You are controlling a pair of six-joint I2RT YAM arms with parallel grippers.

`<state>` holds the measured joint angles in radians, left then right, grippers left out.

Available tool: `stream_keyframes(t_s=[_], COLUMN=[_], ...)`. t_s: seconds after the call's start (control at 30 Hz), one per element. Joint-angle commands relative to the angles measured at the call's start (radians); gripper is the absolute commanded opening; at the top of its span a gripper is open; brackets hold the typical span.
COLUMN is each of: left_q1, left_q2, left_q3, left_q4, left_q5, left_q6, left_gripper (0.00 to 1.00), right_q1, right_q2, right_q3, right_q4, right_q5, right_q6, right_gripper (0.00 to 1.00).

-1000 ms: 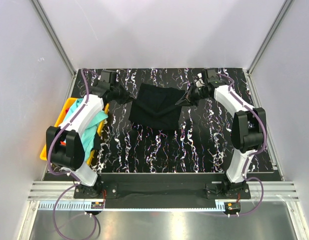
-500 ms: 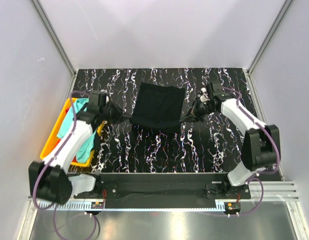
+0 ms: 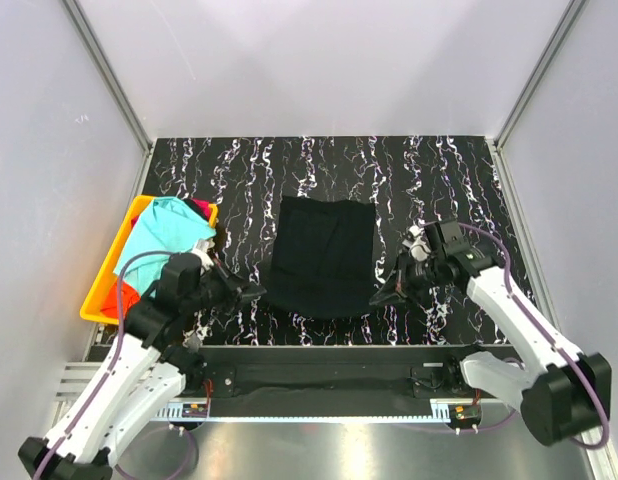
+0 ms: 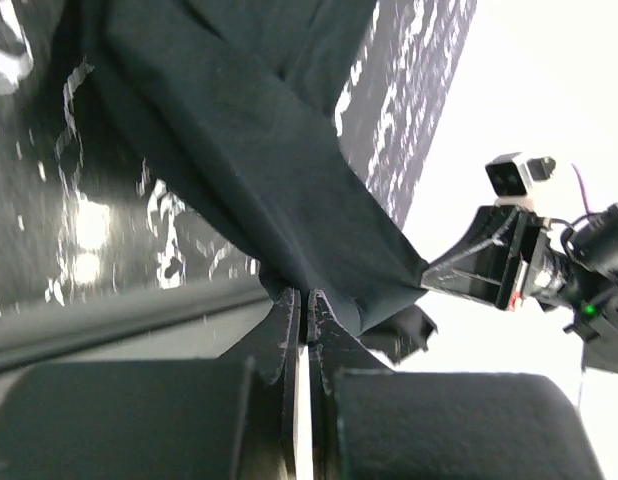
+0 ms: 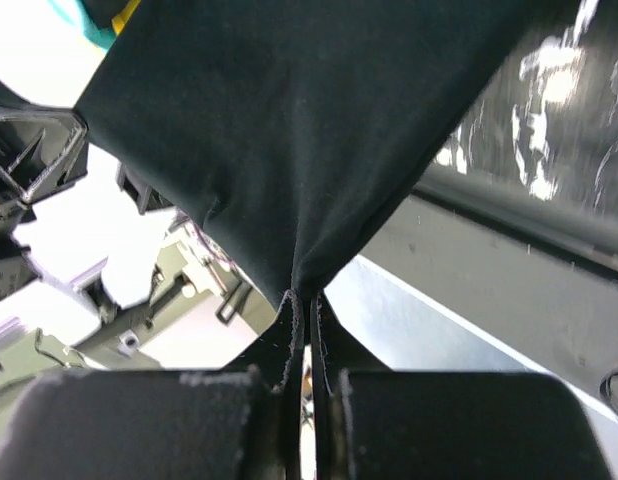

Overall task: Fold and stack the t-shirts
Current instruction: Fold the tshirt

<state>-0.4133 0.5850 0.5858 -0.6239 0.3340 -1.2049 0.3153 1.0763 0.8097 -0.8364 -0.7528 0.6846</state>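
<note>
The black t-shirt point(image 3: 322, 255) lies stretched in the middle of the table, its near edge lifted between both grippers. My left gripper point(image 3: 255, 291) is shut on the shirt's near left corner point(image 4: 319, 275). My right gripper point(image 3: 381, 296) is shut on the near right corner point(image 5: 289, 200). A turquoise t-shirt point(image 3: 165, 228) and an orange-red one point(image 3: 111, 296) lie in the yellow bin at the left.
The yellow bin point(image 3: 110, 262) stands at the table's left edge. The black rail point(image 3: 319, 360) runs along the near edge under both grippers. White walls close the table on three sides.
Both grippers have pulled the black shirt's corners from the far side toward the near edge, and the shirt now lies longer and flatter.
</note>
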Motion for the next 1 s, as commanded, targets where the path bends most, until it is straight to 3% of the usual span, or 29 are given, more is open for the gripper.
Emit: stream_keyframes(t_s=[0.0, 0.17, 0.3, 0.43, 0.6, 0.77, 0.97], left_q1=[-0.054, -0.087, -0.09, -0.081, 0.031, 0.16, 0.222], left_q2=[-0.129, -0.195, -0.093, 0.172, 0.471, 0.845, 1.117], left_q3=[-0.017, 0.037, 0.12, 0.226, 0.397, 0.658, 0.868], left_q4=[-0.06, -0.161, -0.158, -0.094, 0.042, 0.108, 0.131], left_q5=[-0.022, -0.05, -0.065, -0.133, -0.09, 0.028, 0.151], left_q6=[-0.097, -0.099, -0.065, -0.009, 0.091, 0.232, 0.344], left_gripper=[0.0, 0.0, 0.0, 0.0, 0.0, 0.0, 0.0], right_q1=[0.033, 0.051, 0.051, -0.002, -0.1, -0.146, -0.206], right_q2=[-0.114, -0.219, -0.185, 0.025, 0.294, 0.513, 0.74], right_q3=[-0.029, -0.055, 0.015, 0.13, 0.317, 0.512, 0.655], right_q4=[-0.087, -0.153, -0.156, -0.13, -0.038, -0.041, -0.041], right_q5=[-0.03, -0.036, -0.016, 0.026, -0.009, -0.029, -0.076], right_q6=[0.026, 0.064, 0.055, -0.003, -0.008, -0.039, -0.079], right_gripper=[0.0, 0.0, 0.0, 0.0, 0.0, 0.0, 0.0])
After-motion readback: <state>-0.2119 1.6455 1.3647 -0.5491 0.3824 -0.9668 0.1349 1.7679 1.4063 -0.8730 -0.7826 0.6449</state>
